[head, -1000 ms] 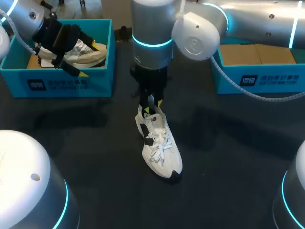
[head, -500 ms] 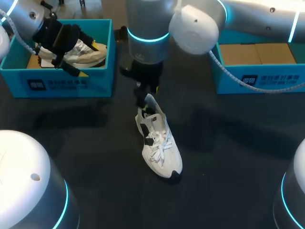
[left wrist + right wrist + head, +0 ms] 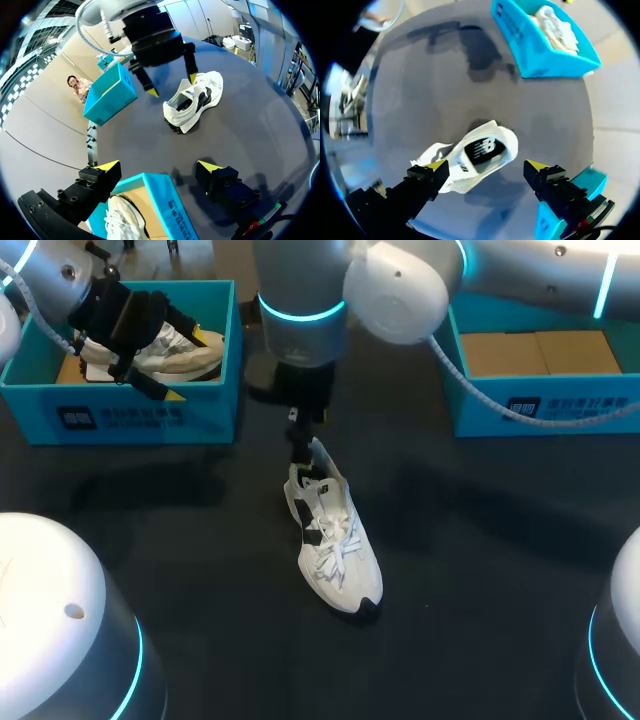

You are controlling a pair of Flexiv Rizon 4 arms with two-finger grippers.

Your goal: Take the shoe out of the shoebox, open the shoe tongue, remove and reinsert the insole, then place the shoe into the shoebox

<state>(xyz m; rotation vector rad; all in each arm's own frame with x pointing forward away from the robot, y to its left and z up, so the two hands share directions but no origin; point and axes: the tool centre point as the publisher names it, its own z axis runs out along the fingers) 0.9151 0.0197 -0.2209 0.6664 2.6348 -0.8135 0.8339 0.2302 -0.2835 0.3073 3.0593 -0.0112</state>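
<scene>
At the middle of the dark table [image 3: 480, 570], the white lace-up sneaker with black trim [image 3: 335, 540] stands on its sole, outside both boxes. My right tool [image 3: 486, 165] hangs just above its heel opening, fingers spread wide to either side and gripping nothing. My left tool [image 3: 157, 165] is also wide open and empty. It hovers above the open teal cardboard shoebox [image 3: 150, 420], which contains a second pale sneaker [image 3: 180, 350]. Another teal box [image 3: 540, 405] sits on the table's right side.
</scene>
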